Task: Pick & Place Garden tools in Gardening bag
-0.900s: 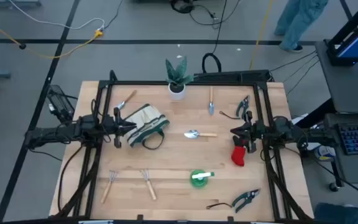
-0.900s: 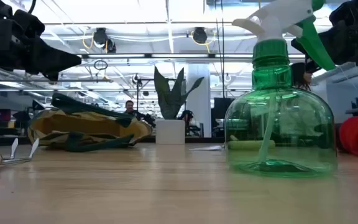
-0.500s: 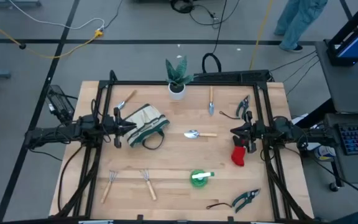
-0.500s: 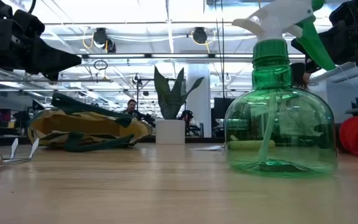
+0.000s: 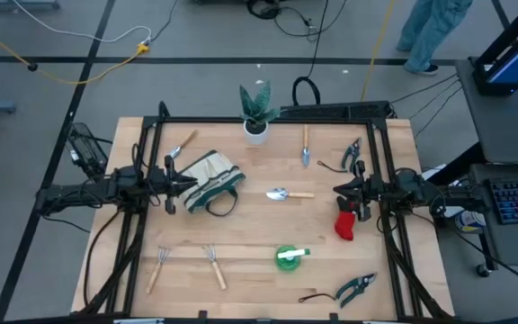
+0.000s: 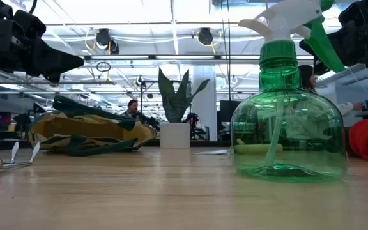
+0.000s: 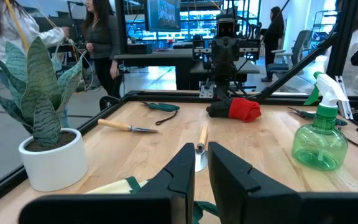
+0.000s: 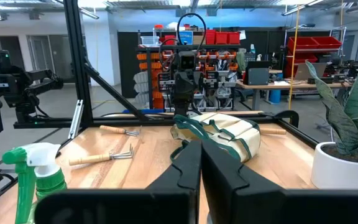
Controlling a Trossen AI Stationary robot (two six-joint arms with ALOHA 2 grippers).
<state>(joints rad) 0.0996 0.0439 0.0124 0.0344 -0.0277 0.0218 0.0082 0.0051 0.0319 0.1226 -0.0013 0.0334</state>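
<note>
The cream gardening bag (image 5: 210,178) with green trim lies on its side at the table's left-middle. My left gripper (image 5: 190,183) is slightly open and empty, hovering just above the bag's left edge (image 6: 91,131). My right gripper (image 5: 338,191) is shut and empty above the table's right side, next to the red-black glove (image 5: 346,223). A metal trowel (image 5: 288,193) lies between the two grippers, and a second trowel (image 5: 305,148) lies farther back. Two wooden mini rakes (image 5: 160,265) (image 5: 214,265) and a green spray bottle (image 5: 288,256) rest near the front, a third trowel (image 5: 183,146) behind the bag.
A green plant in a white pot (image 5: 256,115) stands at the far edge's middle. Pruning shears lie at the far right (image 5: 352,155) and the front right (image 5: 353,288). A black frame rail borders the table. People stand in the room beyond.
</note>
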